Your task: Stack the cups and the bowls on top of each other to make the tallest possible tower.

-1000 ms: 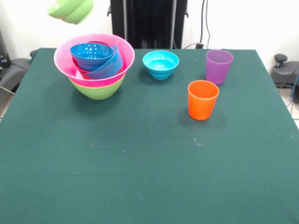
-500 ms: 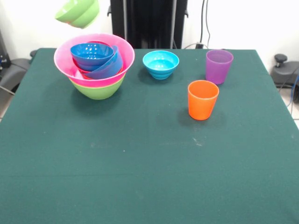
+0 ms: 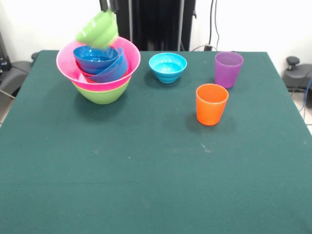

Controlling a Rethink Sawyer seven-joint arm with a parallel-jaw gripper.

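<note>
The lower half of the frame is bare green tabletop [image 3: 146, 170]. Right of centre stands an orange cup [image 3: 211, 104], upright and empty. Behind it, toward the upper right, a purple cup [image 3: 228, 68] stands upright, apart from the orange one. At upper centre sits a single cyan bowl [image 3: 167, 67], open side up, nothing in it.

In the upper left is the tower [image 3: 99, 73]: a lime green bowl [image 3: 102, 93] at the base, a large pink bowl [image 3: 92, 78] nested in it, and inside that 2 blue bowls [image 3: 97, 59] tilted over a red bowl whose rim just shows.

Above the tower's far rim a small lime green bowl [image 3: 97, 30] hangs tilted, its lower edge overlapping the blue bowls. The claw [image 3: 108, 7] shows only as dark tips at the top edge, on this bowl's upper side; how far it is open cannot be told.
</note>
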